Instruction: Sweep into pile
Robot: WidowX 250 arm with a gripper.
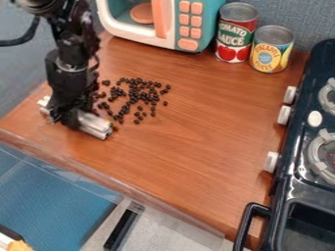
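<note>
Pellets (136,94), dark, small and round, lie loosely scattered beside the gripper (67,115), closed around a silvery bar (95,124).

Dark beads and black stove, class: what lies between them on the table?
In the camera view, only a bare stretch of brown tabletop lies between the beads and the knobs of the stove.

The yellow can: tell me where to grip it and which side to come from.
Best grip the yellow can around its upper body, just below the rim, coming from the camera's side. It stands upright, a round cylinder; the red can crowds it on the picture's left and the wall backs it, while the counter extends in front.
</note>
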